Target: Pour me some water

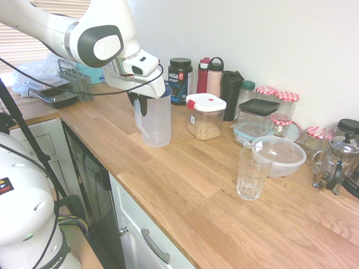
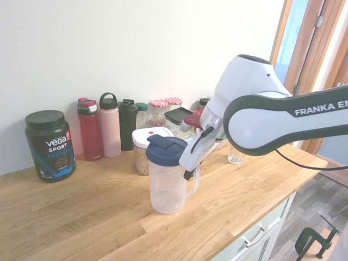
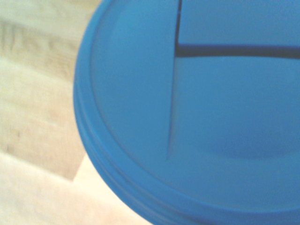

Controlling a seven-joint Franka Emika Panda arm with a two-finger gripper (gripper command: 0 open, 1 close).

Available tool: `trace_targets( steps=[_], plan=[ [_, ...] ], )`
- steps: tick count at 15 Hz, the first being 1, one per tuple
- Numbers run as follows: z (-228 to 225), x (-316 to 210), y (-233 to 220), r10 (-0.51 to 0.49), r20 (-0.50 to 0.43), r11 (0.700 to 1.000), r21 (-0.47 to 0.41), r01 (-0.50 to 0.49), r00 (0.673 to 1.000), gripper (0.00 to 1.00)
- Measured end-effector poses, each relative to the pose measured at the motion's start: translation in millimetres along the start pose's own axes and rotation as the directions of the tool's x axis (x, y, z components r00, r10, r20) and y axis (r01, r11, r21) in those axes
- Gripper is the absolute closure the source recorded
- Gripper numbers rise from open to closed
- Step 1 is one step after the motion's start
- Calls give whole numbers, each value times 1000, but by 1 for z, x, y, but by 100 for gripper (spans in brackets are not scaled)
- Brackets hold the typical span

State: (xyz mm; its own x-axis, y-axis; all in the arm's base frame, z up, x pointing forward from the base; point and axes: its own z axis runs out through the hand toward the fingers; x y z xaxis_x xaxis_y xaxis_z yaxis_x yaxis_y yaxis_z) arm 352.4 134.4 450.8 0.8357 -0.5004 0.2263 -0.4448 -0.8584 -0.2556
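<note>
- Wrist view is filled almost wholly by the dark blue round plastic lid [image 3: 197, 117] of the jug, blurred, with a dark slit across it and pale worktop wood at one side; neither the jug body nor the glass shows here
- First exterior view shows what the second hides — the clear ribbed drinking glass [image 1: 252, 174] in full, standing well apart from the clear plastic jug [image 1: 154, 120], with a clear lidded bowl [image 1: 280, 154] just behind the glass and a glass French press [image 1: 335, 162] near the picture's edge
- Second exterior view shows the jug [image 2: 169, 179] upright on the wooden worktop [image 2: 65, 217], its blue lid on, and the gripper [image 2: 190, 171] at the jug's handle; the glass there is a sliver behind the white arm
- Gripper fingers are pressed together at the handle side of the jug — the arm's bulk covers the exact contact in both outside views
- Counted: one jug, one drinking glass, one black protein tub [image 2: 50, 144], one white-lidded container of pale pieces [image 1: 205, 116], and three tall bottles (red, pink, black)
- Jars with red checked lids [image 1: 286, 96] stand at the wall, partly hidden, so their count is unsure
</note>
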Motion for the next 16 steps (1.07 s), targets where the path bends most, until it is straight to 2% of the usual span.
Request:
trace_targets(
  steps=[3, 4, 9, 16],
  plan=[
    [3, 9, -6, 22, 20, 1000, 18, -23, 1000, 100],
    [3, 12, -6, 26, 22, 999, 18, -26, 999, 0],
    [2, 21, 4, 55, 42, 998, 12, -55, 998, 0],
    [0, 19, 10, 44, 59, 999, -12, -44, 997, 0]
  ],
)
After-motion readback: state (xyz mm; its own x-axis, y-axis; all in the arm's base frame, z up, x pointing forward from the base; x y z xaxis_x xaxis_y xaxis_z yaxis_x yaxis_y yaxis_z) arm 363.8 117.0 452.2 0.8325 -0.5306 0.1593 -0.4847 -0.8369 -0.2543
